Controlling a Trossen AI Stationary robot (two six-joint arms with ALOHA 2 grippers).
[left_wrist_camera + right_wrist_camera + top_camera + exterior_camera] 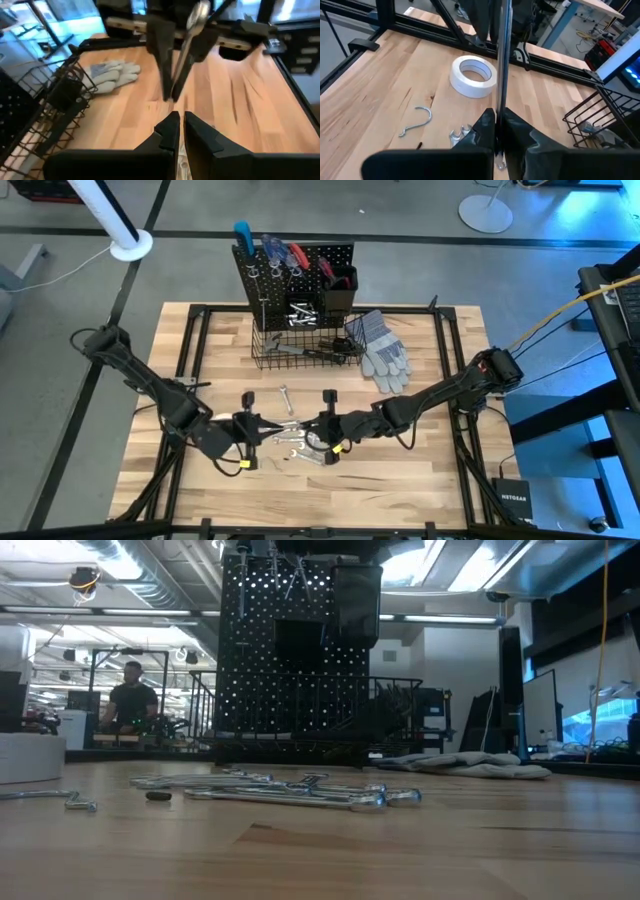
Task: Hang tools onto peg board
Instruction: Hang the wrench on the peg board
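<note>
A person (131, 698) stands at a distant workbench (140, 738) in an open workshop, beneath exposed silver ductwork (120, 570) and bright ceiling lights. The wooden table (430, 480) stands on a grey concrete floor (60, 300), beside a white pole (108, 215) on a round base. Monitors (590, 715) glow blue at the room's edge.

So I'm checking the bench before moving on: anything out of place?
Yes: a loose silver hook lies on the table near the white tape roll, not on the peg board, and wrenches lie scattered.
</note>
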